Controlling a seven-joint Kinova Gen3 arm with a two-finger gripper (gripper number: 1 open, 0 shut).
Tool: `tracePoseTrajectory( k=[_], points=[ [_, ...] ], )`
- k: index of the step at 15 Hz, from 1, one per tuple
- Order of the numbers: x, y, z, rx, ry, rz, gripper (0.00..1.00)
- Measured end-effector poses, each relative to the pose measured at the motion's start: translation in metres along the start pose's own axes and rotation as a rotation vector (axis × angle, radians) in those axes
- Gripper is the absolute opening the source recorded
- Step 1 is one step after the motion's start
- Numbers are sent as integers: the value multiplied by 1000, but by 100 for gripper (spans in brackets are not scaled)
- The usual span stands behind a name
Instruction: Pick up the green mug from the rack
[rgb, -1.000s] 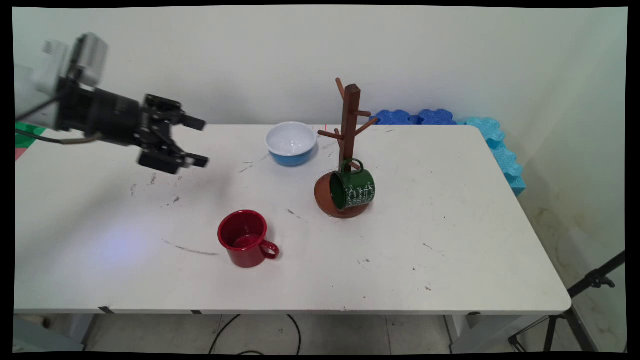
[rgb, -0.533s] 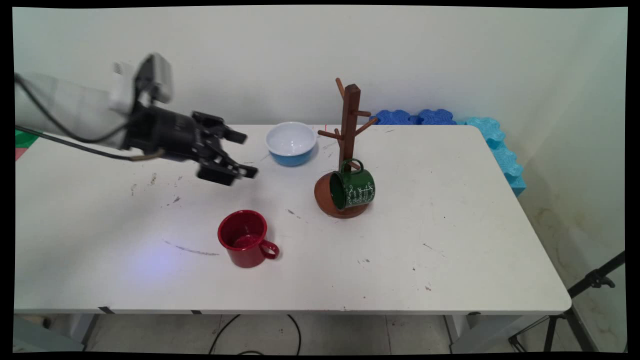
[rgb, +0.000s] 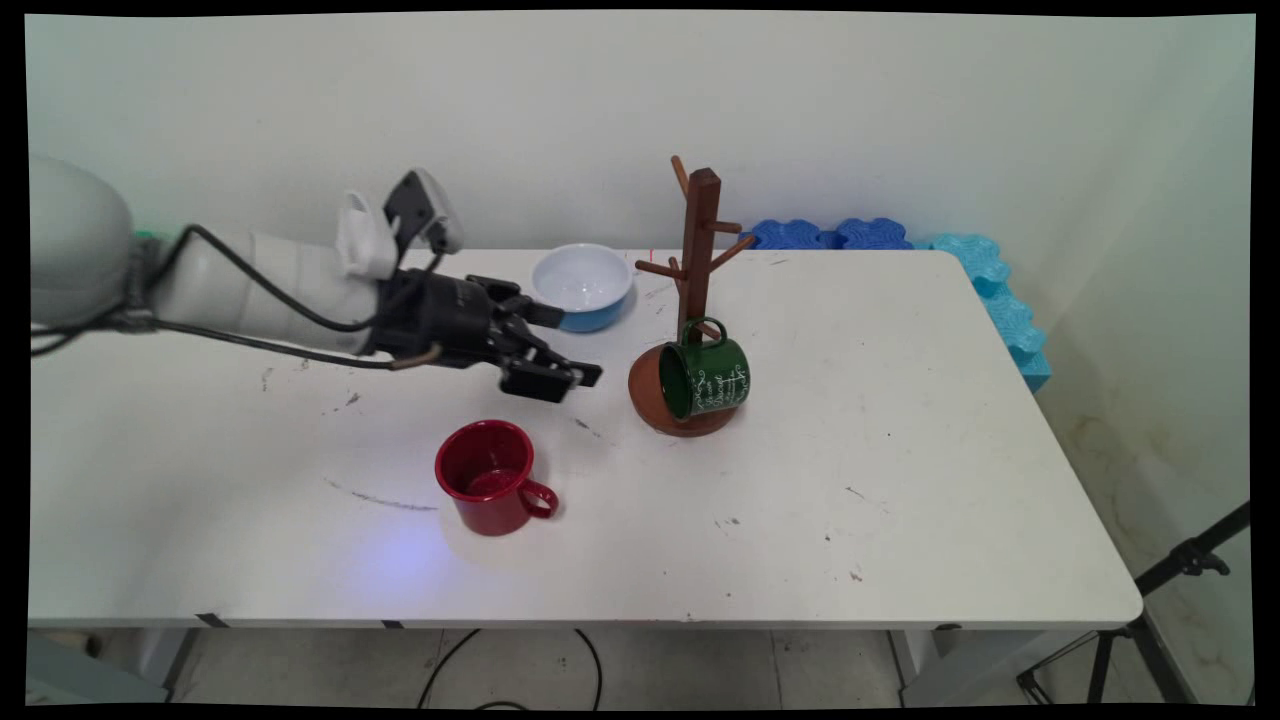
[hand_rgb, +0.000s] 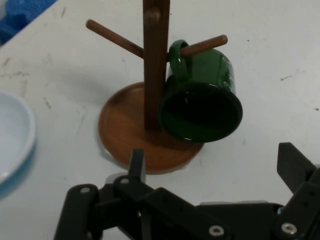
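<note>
The gripper (rgb: 572, 347) hangs in the middle of the frame, just left of the wooden mug tree (rgb: 697, 300), with its two fingers spread wide and nothing between them. It touches nothing. In the hand view the gripper (hand_rgb: 215, 165) points right at the green mug (hand_rgb: 202, 97).

The green mug (rgb: 708, 376) hangs by its handle on a low peg of the tree, tipped so its dark mouth faces the gripper. It looks like painted metal, so I think it is hard, light and a bit slippery. The rim or the side wall looks like the best place to pinch it. The handle is hooked on the peg, so I would leave that alone.

A red mug (rgb: 490, 476) stands upright on the counter (rgb: 900, 500), lower in the frame. A blue bowl (rgb: 582, 287) with a white inside sits behind the gripper, near the top middle
</note>
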Motion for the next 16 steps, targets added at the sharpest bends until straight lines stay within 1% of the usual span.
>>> tracePoseTrajectory(
  k=[5,8,11,16],
  points=[
    [-11,12,33,19,7,-152,100],
    [-16,19,51,21,14,-244,100],
    [-17,24,68,11,23,-308,100],
    [-18,30,93,-9,40,-372,100]
  ],
)
